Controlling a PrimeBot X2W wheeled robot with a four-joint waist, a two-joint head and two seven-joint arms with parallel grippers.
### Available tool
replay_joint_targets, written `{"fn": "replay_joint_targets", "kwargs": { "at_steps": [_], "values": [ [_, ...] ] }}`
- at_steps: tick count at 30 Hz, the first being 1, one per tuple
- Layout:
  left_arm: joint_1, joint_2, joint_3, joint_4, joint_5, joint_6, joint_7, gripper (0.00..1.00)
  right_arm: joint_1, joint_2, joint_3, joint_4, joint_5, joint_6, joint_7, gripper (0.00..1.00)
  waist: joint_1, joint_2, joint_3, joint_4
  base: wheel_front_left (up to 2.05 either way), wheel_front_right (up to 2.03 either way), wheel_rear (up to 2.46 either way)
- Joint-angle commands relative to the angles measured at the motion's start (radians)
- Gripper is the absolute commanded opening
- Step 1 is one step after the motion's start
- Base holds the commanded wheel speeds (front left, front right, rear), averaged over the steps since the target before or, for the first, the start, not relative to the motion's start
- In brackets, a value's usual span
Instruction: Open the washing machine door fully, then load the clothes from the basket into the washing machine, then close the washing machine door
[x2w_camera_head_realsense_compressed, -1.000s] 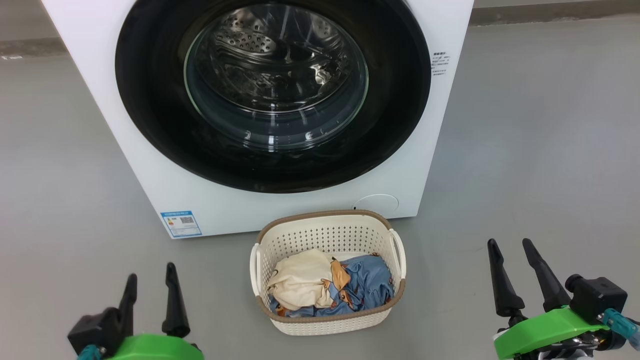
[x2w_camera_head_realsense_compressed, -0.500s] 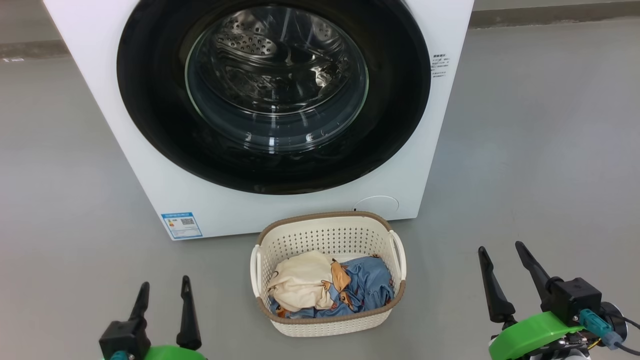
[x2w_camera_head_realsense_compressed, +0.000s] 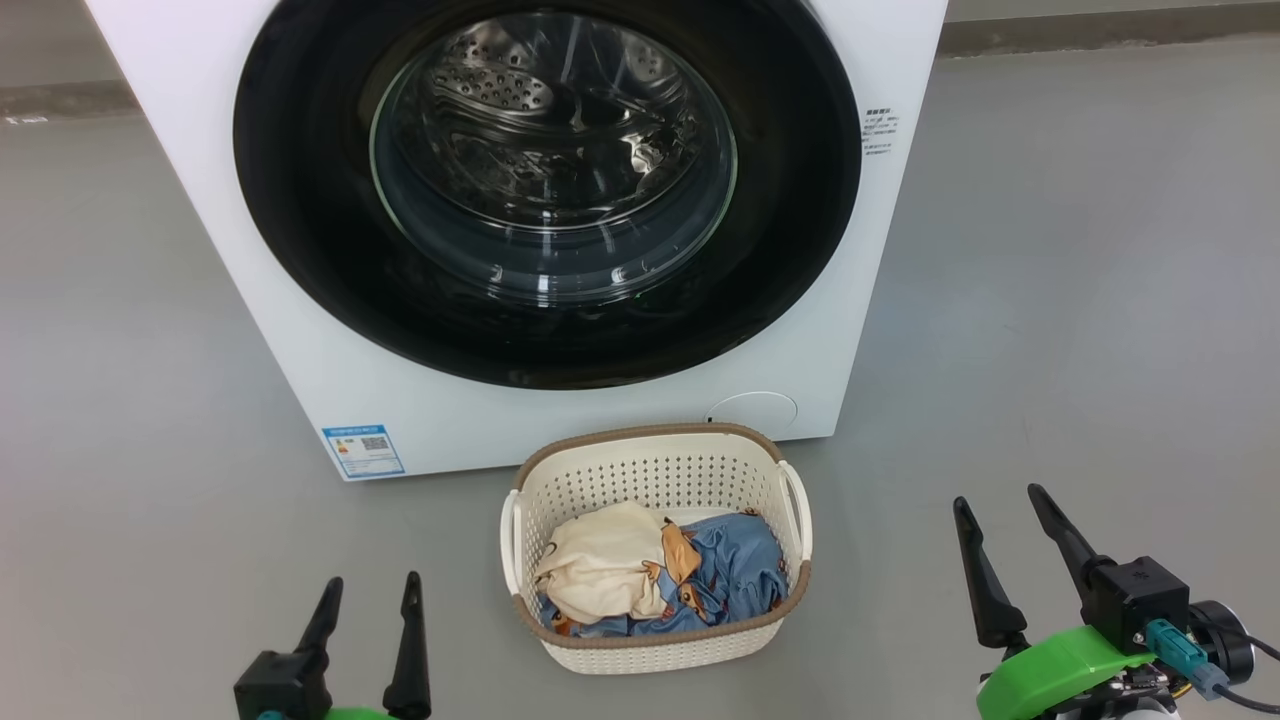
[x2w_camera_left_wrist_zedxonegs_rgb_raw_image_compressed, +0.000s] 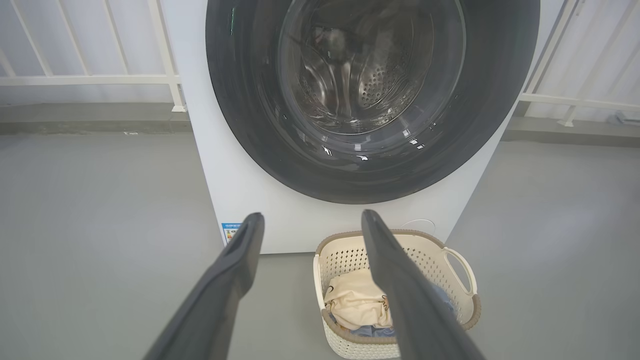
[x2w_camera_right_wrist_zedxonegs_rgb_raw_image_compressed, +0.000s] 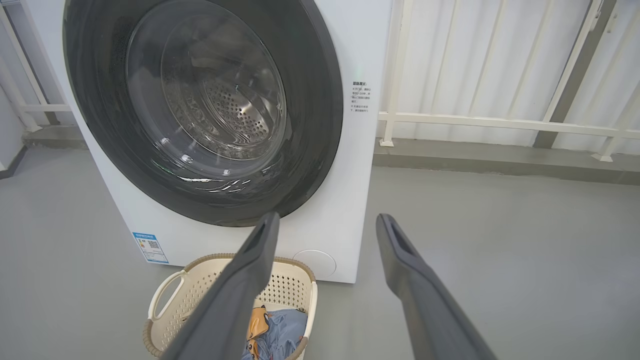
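The door is shut on the washer; the basket of clothes sits just before it. Left gripper and right gripper hang wide, empty. The swinging door may strike the basket.

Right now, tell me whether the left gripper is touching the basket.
Apart. The head view shows bare grey floor between the left gripper and the basket; the gripper's jaws stand open and hold nothing.

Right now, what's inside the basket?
The basket holds two soft clothes: a cream cloth and, beside it, a blue cloth with orange-brown animals. The cream cloth covers part of the blue cloth, and together they hide most of the basket's bottom.
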Motion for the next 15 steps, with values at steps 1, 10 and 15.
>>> {"fn": "replay_joint_targets", "kwargs": {
  "at_steps": [1,10,15],
  "values": [
    [-0.046,0.012,0.028,-0.015,-0.003,-0.007,-0.014,1.0,-0.04,-0.009,0.021,-0.018,0.002,0.002,-0.013,1.0,0.0,0.0,0.0,0.0,0.0,0.0,0.0],
    [-0.045,0.012,0.025,-0.004,-0.003,-0.011,-0.014,1.0,-0.041,-0.009,0.025,-0.006,0.011,0.002,-0.017,1.0,0.0,0.0,0.001,-0.002,0.0,0.0,0.0],
    [-0.046,0.012,0.026,-0.004,-0.005,-0.011,-0.014,1.0,-0.042,-0.009,0.026,-0.003,0.014,0.002,-0.018,1.0,0.0,0.0,0.003,-0.002,0.0,0.0,0.0]
  ]
}}
